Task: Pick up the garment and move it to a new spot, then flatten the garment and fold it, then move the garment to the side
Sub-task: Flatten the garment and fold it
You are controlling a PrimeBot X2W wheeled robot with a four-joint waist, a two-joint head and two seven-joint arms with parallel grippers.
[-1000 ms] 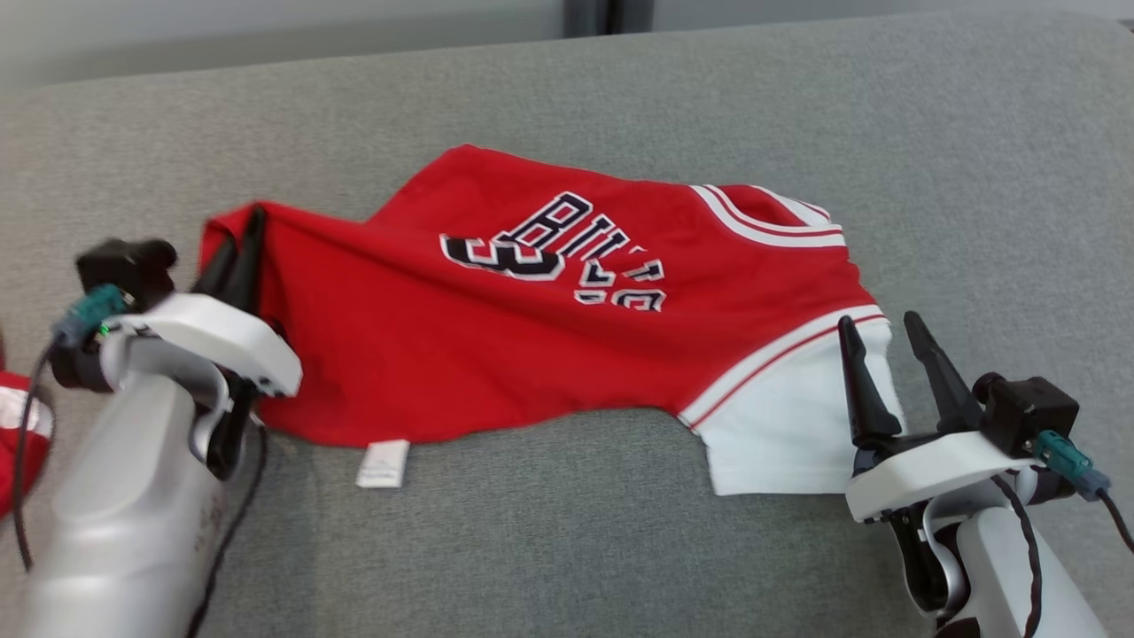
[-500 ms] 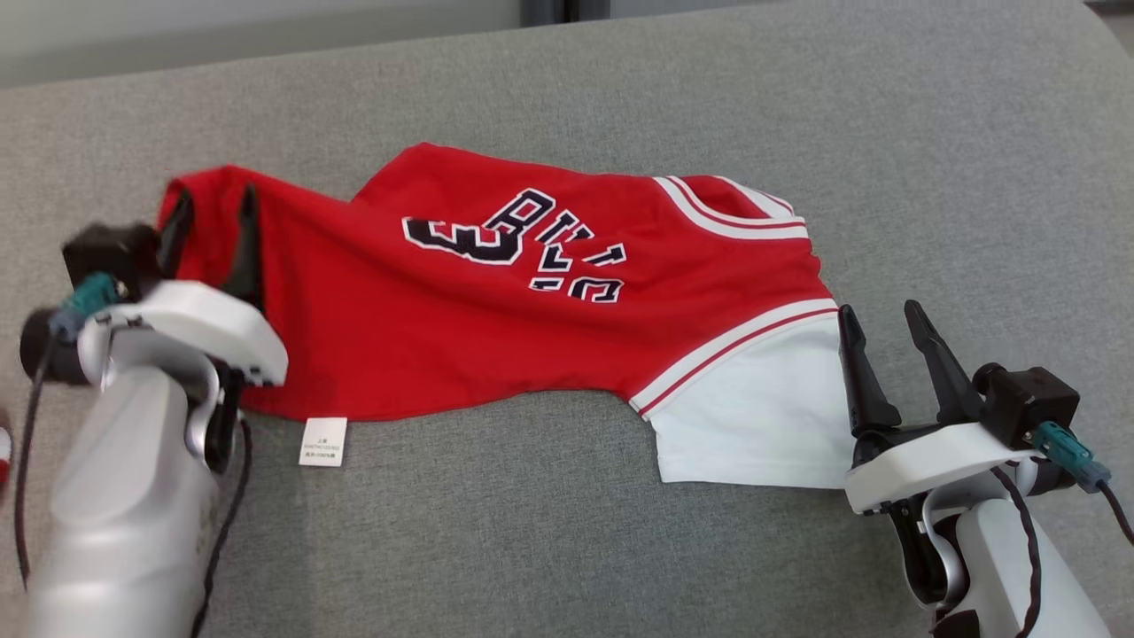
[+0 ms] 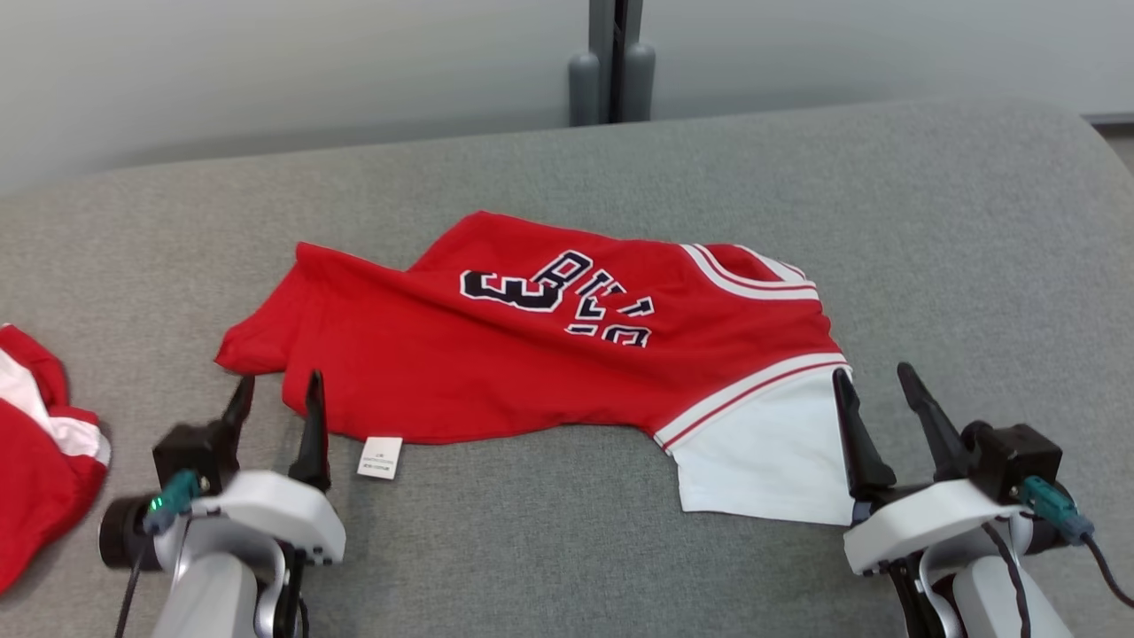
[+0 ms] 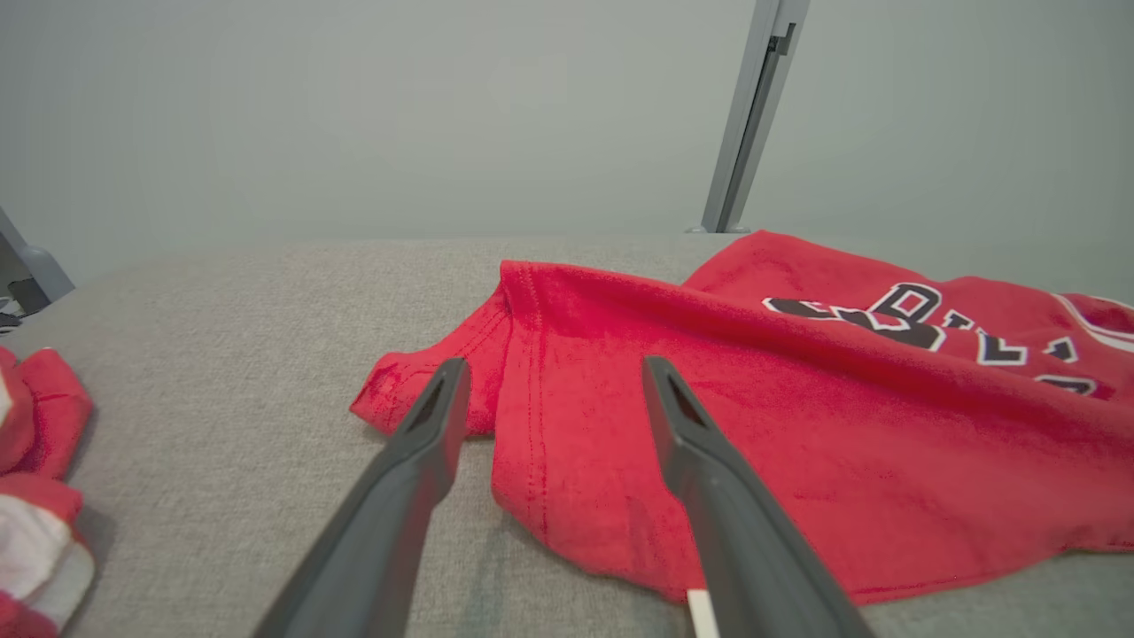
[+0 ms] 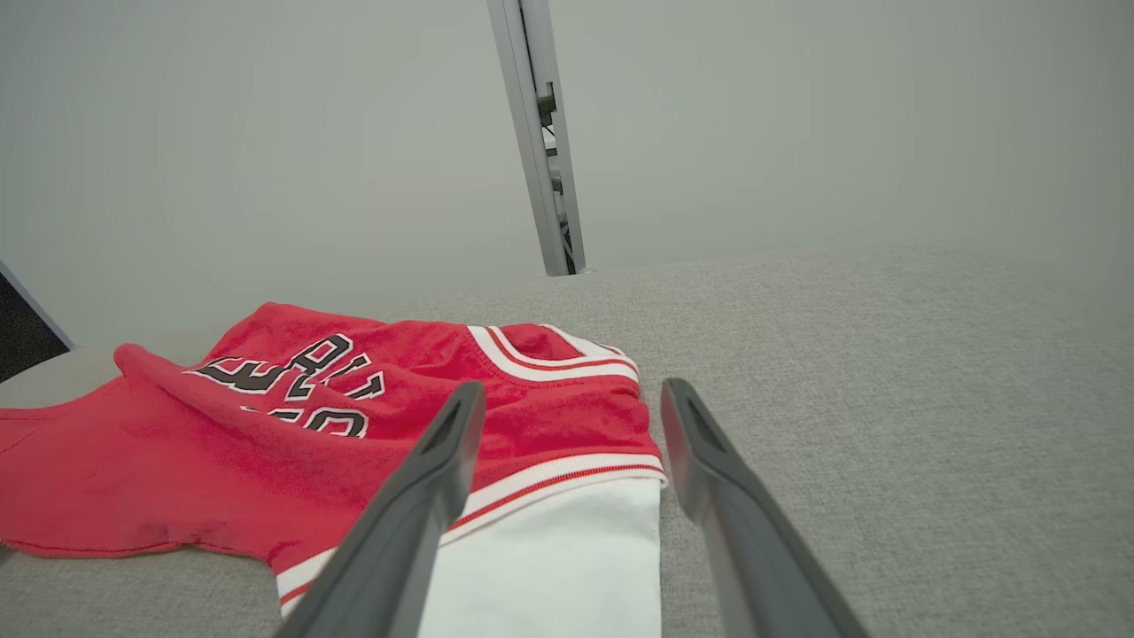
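Observation:
A red jersey (image 3: 496, 354) with black-and-white lettering and a white sleeve (image 3: 771, 456) lies spread and creased on the grey cushion (image 3: 567, 540). A small white tag (image 3: 379, 457) sticks out at its near hem. My left gripper (image 3: 276, 390) stands open just in front of the jersey's left corner, nothing between its fingers; the left wrist view shows the red hem (image 4: 576, 443) beyond its tips. At the white sleeve's right edge my right gripper (image 3: 877, 381) is open as well, and the sleeve (image 5: 567, 567) lies under its left finger in the right wrist view.
Another red-and-white garment (image 3: 35, 452) lies bunched at the left edge of the cushion, also seen as cloth (image 4: 35, 478) in the left wrist view. A grey post (image 3: 611, 62) stands behind the cushion against a pale wall.
My left gripper has let go of the jersey's left corner and drawn back toward me. The corner now lies on the cushion. The camera has shifted, showing the wall and post.

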